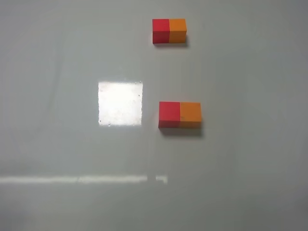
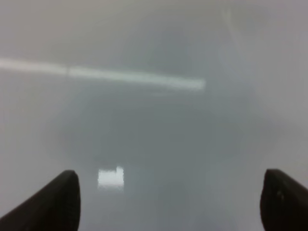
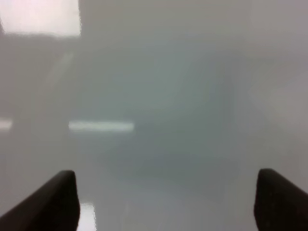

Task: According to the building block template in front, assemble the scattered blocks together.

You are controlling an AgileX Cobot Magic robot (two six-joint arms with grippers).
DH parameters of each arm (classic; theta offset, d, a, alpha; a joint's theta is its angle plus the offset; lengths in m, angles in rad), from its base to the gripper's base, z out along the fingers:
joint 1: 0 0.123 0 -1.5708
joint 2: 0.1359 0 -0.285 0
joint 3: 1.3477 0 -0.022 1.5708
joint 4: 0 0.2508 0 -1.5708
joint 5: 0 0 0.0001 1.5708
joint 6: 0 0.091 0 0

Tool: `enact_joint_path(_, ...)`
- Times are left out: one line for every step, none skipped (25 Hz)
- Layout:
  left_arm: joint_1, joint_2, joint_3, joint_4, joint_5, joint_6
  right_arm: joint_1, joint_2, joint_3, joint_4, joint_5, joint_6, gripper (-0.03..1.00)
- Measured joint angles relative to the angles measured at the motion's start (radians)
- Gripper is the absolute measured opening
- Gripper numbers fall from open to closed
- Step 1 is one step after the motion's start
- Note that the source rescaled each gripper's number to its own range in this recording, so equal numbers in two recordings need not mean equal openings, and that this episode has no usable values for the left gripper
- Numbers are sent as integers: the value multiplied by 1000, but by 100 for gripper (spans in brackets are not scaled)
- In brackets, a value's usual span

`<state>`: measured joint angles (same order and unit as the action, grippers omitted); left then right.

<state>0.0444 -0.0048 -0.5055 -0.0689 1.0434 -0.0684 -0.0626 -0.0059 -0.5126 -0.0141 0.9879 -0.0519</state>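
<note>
In the exterior high view the building block template [image 1: 169, 31], a red cube and an orange cube joined as a short bar, lies at the far middle of the table. Nearer, the red block [image 1: 169, 113] and the orange block [image 1: 190, 114] stand side by side and touching, red on the left, as in the template. Neither arm shows in this view. My left gripper [image 2: 168, 202] is open and empty over bare table. My right gripper [image 3: 166, 202] is open and empty over bare table. No block shows in either wrist view.
The grey table [image 1: 57, 72] carries a bright square light reflection [image 1: 120, 103] left of the two blocks and a bright reflected streak [image 1: 82, 179] near the front.
</note>
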Motion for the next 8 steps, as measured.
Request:
enact_joint_path(0,0,0,0,0,0,0,0,0,0,0,0,72)
enact_joint_path(0,0,0,0,0,0,0,0,0,0,0,1,72)
enact_joint_path(0,0,0,0,0,0,0,0,0,0,0,1,72)
enact_joint_path(0,0,0,0,0,0,0,0,0,0,0,4,72)
enact_joint_path(0,0,0,0,0,0,0,0,0,0,0,8,72)
enact_joint_path(0,0,0,0,0,0,0,0,0,0,0,11,72)
enact_joint_path(0,0,0,0,0,0,0,0,0,0,0,11,72)
enact_joint_path(0,0,0,0,0,0,0,0,0,0,0,13,72)
